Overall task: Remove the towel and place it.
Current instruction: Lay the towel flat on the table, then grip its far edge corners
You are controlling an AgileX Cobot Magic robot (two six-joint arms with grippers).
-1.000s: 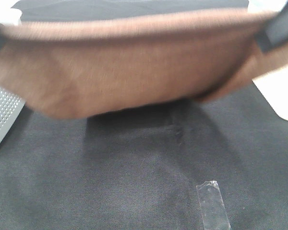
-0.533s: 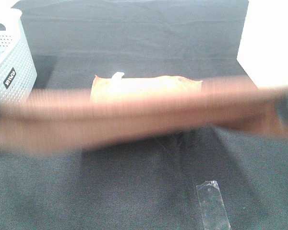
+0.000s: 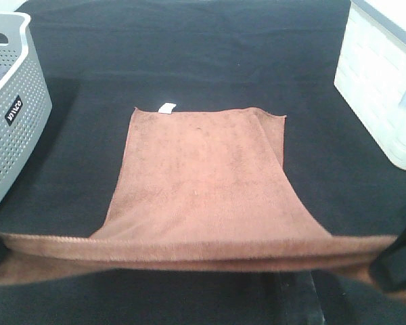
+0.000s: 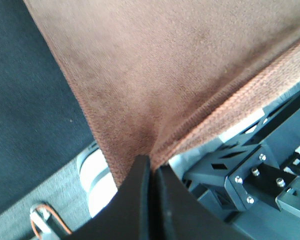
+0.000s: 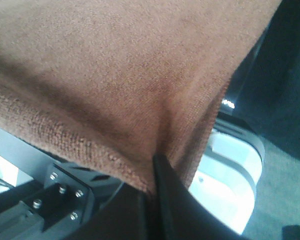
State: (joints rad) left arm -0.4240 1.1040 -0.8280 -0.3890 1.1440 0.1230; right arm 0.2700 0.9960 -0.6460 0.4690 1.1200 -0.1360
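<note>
- A large rectangular brown terry-cloth towel (image 3: 203, 183) lies spread on the black cloth table covering (image 3: 189, 61), with its small white tag (image 3: 166, 107) at the far edge.
- Its near edge is raised and stretched taut between the two arms.
- The left gripper (image 4: 151, 162) pinches one near corner, fingers pressed together on the fabric.
- The right gripper (image 5: 155, 161) pinches the other corner the same way.
- A grey perforated plastic basket (image 3: 17, 135) stands at left and a white plastic bin (image 3: 386, 88) at right.

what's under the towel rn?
Black table cloth shows around the towel, whose far part lies flat on it. The near edge is lifted, pinched by left gripper and right gripper. Whatever is beneath the flat part is covered.
</note>
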